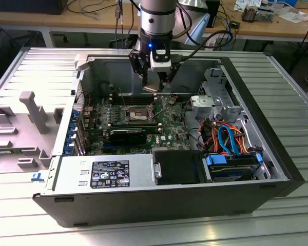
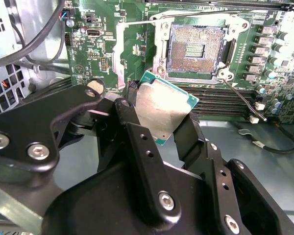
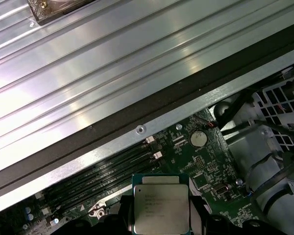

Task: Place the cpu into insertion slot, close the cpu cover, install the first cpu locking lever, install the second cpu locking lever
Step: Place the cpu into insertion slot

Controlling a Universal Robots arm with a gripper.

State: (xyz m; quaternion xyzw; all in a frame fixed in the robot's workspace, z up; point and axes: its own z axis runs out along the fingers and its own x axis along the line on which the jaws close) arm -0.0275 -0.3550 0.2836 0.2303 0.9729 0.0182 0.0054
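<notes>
Silver arm, black gripper, steel screws, perhaps blue light

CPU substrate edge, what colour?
The cpu has a teal-green rim around its silvery-grey top; clearest in the second wrist view.

The whole open computer case is taken in from high and well back in the exterior view. Close in, the motherboard is looked down on past the fingers in the second wrist view; the cpu is shared by both wrist views.
</notes>
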